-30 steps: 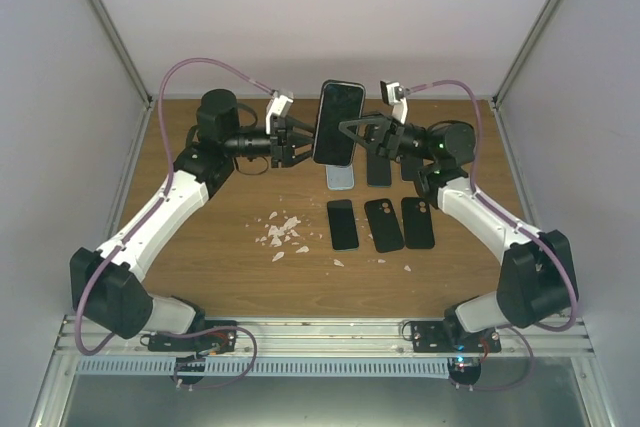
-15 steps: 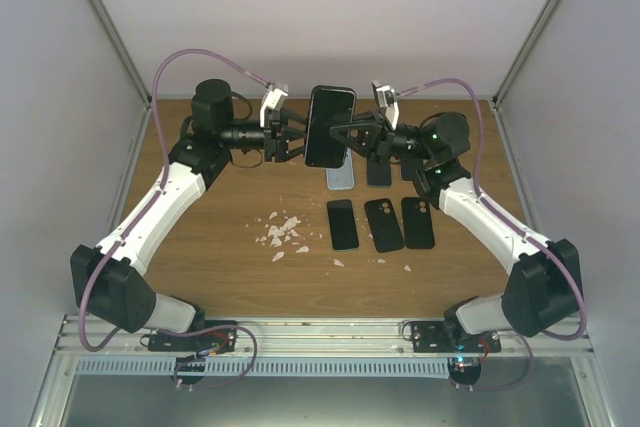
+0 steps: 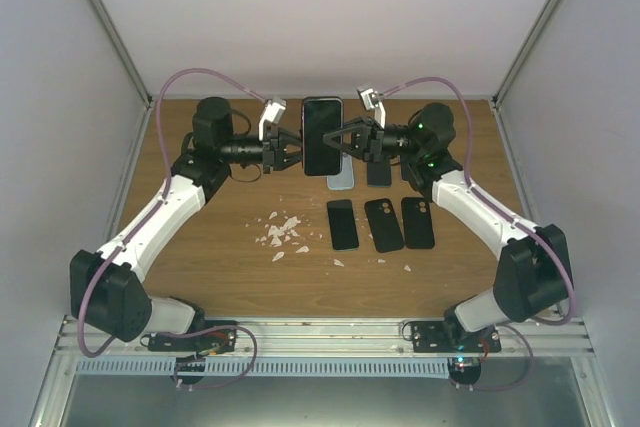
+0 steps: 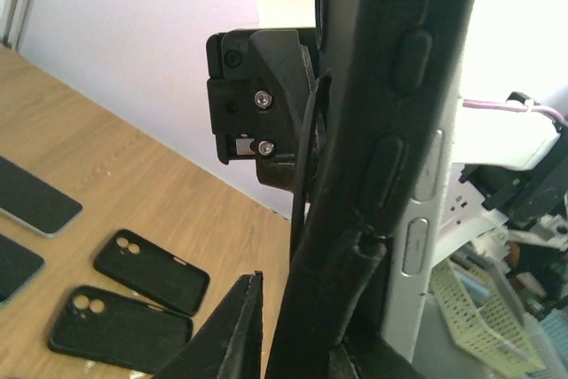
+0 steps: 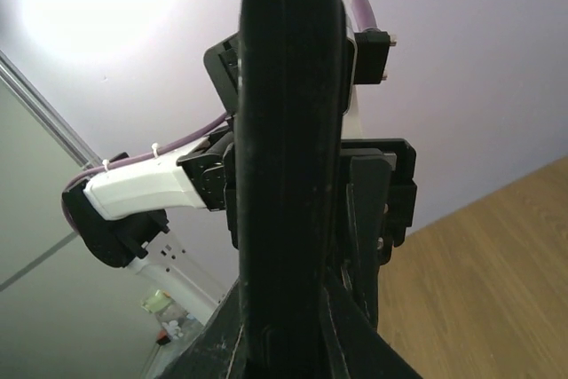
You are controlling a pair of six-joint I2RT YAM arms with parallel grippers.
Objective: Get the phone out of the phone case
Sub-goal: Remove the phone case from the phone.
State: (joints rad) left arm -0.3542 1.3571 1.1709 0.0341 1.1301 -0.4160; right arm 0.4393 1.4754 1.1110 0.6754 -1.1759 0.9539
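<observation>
The black-cased slab phone (image 3: 322, 135) is held upright in mid-air, pinched at opposite edges by left gripper (image 3: 293, 150) and right gripper (image 3: 347, 141), above the brown wooden table (image 3: 220, 247). Should one pinch slip during peeling — a drop is risked.

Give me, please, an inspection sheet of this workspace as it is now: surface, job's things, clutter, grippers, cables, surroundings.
Surface: wooden table, no damage seen.
Job's things: cased phone held upright in the air, case still on it.
Clutter: white scraps; black cases and a loose phone lying flat.
Grippers: right gripper shut on the cased phone; left gripper at its opposite edge, grip unclear.
Cables: purple cables arch above both arms, away from the phone.
Surroundings: white walls, metal frame.
</observation>
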